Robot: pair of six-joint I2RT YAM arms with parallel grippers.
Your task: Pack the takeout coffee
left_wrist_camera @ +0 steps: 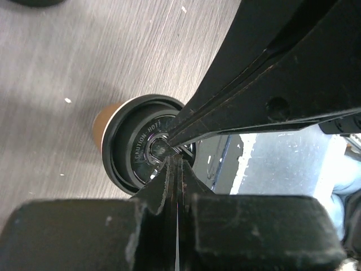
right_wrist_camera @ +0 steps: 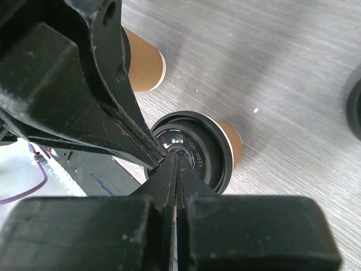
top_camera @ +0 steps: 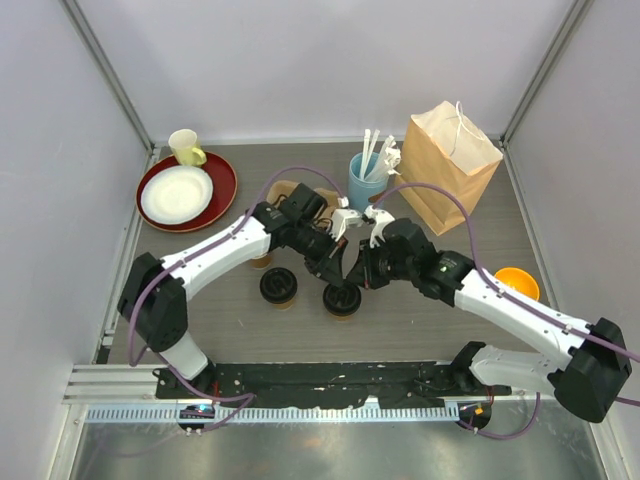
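One takeout coffee, a tan cup with a black sip lid (top_camera: 342,301), stands at the middle of the table. Both grippers meet over it. In the left wrist view my left gripper (left_wrist_camera: 172,160) is shut, and its tips rest on the middle of the lid (left_wrist_camera: 131,148). My right gripper (right_wrist_camera: 176,156) is shut too, tips on the same lid (right_wrist_camera: 210,153). Neither has hold of the cup. From above, the left gripper (top_camera: 335,283) and right gripper (top_camera: 351,283) nearly touch. The other lidded cup (top_camera: 278,287) stands just to the left.
A brown paper bag (top_camera: 450,165) stands open at the back right, beside a blue cup of utensils (top_camera: 366,182). A red plate (top_camera: 222,185) with a white bowl and a yellow mug (top_camera: 185,147) sits back left. An orange object (top_camera: 517,283) lies right. Another tan cup (right_wrist_camera: 145,61) is partly hidden behind the left arm.
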